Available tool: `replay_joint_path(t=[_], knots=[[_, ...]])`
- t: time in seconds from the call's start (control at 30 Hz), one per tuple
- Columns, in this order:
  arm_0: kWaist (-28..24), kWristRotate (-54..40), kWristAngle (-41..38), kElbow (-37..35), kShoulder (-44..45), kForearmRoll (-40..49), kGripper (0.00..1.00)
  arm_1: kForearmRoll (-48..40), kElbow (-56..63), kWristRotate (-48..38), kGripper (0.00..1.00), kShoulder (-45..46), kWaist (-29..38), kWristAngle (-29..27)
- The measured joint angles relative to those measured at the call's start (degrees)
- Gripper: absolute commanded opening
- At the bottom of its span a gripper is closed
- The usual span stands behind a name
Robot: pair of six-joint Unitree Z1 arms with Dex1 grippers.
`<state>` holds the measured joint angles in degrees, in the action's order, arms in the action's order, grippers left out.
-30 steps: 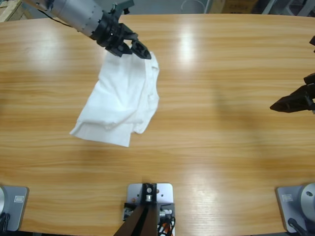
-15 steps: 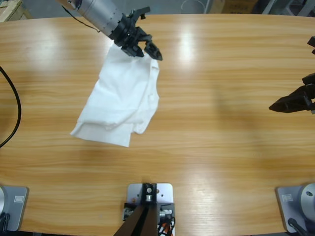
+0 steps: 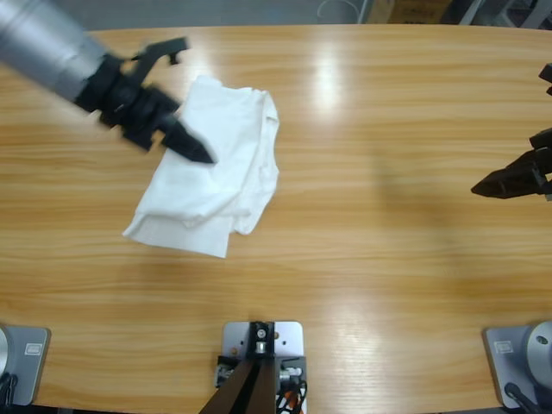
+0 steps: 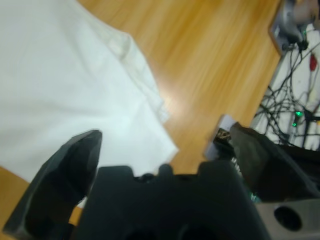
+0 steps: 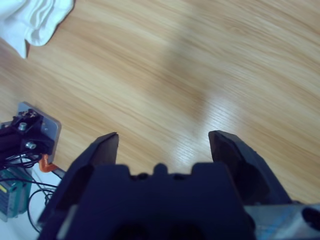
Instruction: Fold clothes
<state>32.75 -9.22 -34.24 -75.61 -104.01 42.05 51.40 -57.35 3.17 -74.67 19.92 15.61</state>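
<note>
The clothes are one white T-shirt (image 3: 235,142), lying crumpled and partly folded on the wooden table (image 3: 388,259), left of its middle. My left gripper (image 3: 191,150) comes in from the upper left and hovers over the shirt's left part. The left wrist view shows its jaws open above the white cloth (image 4: 60,65), and this gripper (image 4: 165,135) holds nothing. My right gripper (image 3: 487,185) hangs far off at the table's right edge. It (image 5: 165,139) stands open over bare wood, with a corner of the shirt (image 5: 30,17) at the top left of its wrist view.
Bare wood stretches between the shirt and the right gripper. Beyond the table's near edge, cables and electronics (image 4: 295,95) show in the left wrist view, and a small mounted box (image 5: 27,132) shows in the right wrist view.
The left gripper has swung from the shirt's far right corner down and to the left, over the shirt's left part. The shirt's far edge now lies uncovered. The right arm has stayed put.
</note>
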Motion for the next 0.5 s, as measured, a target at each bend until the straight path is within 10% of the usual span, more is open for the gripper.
replay_joint_path(t=[0.5], knots=[[8.27,10.59,-2.17,17.89,4.76,-16.88,0.996,0.0,0.0,0.0,0.738,0.7,3.77,0.0]])
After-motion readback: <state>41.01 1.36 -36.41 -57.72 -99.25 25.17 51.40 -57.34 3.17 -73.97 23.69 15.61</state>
